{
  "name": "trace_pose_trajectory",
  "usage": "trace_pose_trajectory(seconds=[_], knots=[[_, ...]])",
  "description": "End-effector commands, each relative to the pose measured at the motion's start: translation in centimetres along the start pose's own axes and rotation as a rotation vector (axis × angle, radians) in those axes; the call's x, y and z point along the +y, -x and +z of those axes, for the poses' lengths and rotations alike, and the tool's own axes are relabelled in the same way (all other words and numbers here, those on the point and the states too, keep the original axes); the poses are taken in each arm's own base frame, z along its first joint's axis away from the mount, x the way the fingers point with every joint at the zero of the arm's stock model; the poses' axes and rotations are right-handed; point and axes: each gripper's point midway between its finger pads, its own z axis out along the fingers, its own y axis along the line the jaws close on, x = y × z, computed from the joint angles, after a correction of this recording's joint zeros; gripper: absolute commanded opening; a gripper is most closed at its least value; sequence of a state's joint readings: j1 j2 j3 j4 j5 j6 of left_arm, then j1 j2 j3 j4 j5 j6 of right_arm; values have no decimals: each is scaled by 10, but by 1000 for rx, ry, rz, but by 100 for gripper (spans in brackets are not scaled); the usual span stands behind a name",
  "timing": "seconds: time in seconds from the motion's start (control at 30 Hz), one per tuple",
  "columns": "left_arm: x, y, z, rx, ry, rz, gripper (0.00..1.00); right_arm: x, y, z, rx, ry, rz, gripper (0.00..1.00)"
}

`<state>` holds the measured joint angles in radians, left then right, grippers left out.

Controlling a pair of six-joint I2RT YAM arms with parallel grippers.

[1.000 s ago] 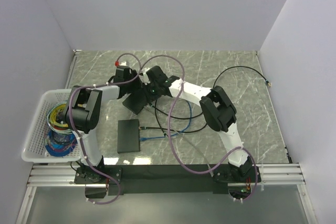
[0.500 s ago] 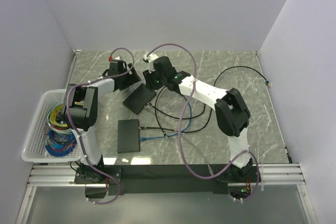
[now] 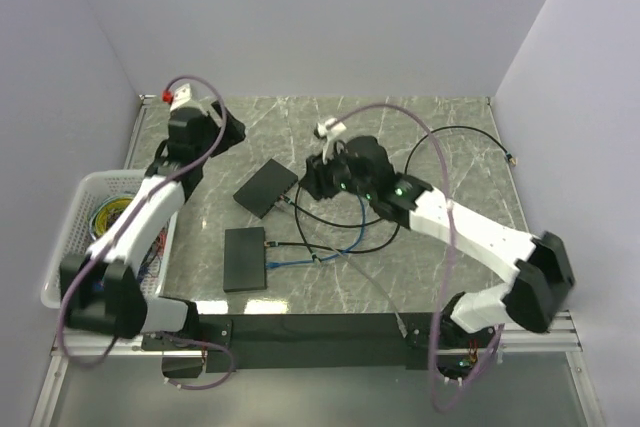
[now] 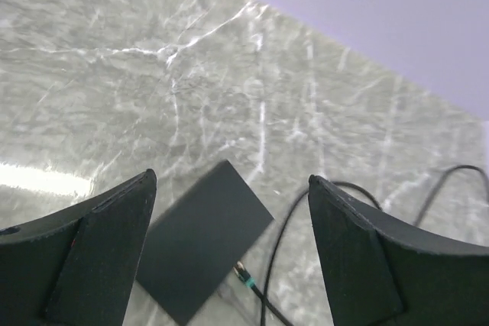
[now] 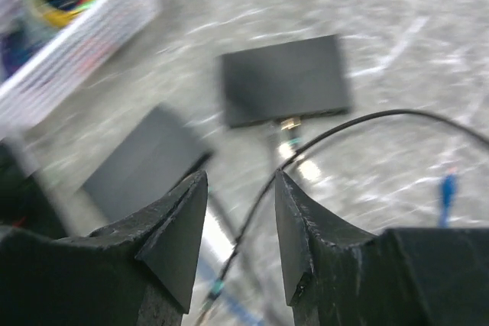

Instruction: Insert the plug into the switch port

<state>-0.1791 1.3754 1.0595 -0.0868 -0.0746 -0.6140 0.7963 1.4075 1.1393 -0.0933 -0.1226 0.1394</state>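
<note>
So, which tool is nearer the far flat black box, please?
Right: the right tool sits just right of the flat black box; the left tool hangs farther off, up-left.

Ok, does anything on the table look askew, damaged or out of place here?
Nothing spilled or broken. The far black box lies turned at an angle, while the near box sits square to the edge of the table. A black cable loops loosely toward the right wall, its plug lying free.
</note>
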Motion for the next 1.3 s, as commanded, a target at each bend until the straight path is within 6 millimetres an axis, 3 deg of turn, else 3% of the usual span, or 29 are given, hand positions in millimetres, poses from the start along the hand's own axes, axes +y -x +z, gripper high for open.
trace_pose_trajectory(seconds=[0.0,0.03,0.1,0.13,0.17,0.23,0.33,0.4,0.47,0.5,0.57,0.6,0.63,0.67,0.7,0.73,0.77,0.8,0.83,1.03,1.07,1.2,1.27], knots=[[12,1,-40,-65,26,-24,86,41,10,-32,-80,92,-1,48],[22,-10,-47,-56,52,-29,86,51,-6,-37,-48,108,-6,48],[26,-6,-70,-91,52,-38,85,62,-7,-56,-63,118,-4,49],[34,-13,-78,-76,79,-32,85,63,-21,-60,-33,116,-3,49],[45,-18,-84,-78,115,-26,85,77,-22,-71,-43,150,-4,49],[54,-21,-103,-94,156,-34,85,80,-33,-79,-29,137,-1,49],[50,-11,-121,-154,144,-36,85,88,-54,-92,7,133,18,49],[61,-3,-129,-209,202,-45,85,98,-66,-101,21,159,31,49],[76,-2,-135,-239,280,-78,85,101,-86,-106,68,161,42,49],[94,6,-142,-304,376,-96,85,110,-94,-110,87,180,33,49],[117,1,-146,-346,473,-123,86,115,-108,-119,116,177,28,49],[119,11,-148,-412,477,-125,86,124,-115,-125,128,202,16,49],[130,-5,-141,-400,491,-95,85,124,-123,-129,141,202,24,49],[133,-5,-139,-423,485,-81,85,124,-125,-131,138,195,29,49],[124,6,-137,-492,426,-104,85,125,-128,-133,141,202,32,49],[129,-10,-127,-473,401,-73,83,125,-132,-137,139,209,42,49],[129,-12,-124,-480,381,-22,83,126,-132,-138,135,215,48,49],[120,-2,-123,-540,323,-28,83,126,-132,-140,129,218,53,49],[123,-19,-116,-510,300,15,82,125,-131,-142,121,222,56,49],[132,-24,-102,-587,276,129,87,119,-129,-149,106,215,59,50],[133,-34,-88,-554,240,195,87,119,-132,-152,111,225,69,50],[144,-44,-75,-534,231,219,87,115,-133,-155,109,208,93,50],[151,-37,-70,-547,253,214,86,114,-135,-155,117,199,98,50]])
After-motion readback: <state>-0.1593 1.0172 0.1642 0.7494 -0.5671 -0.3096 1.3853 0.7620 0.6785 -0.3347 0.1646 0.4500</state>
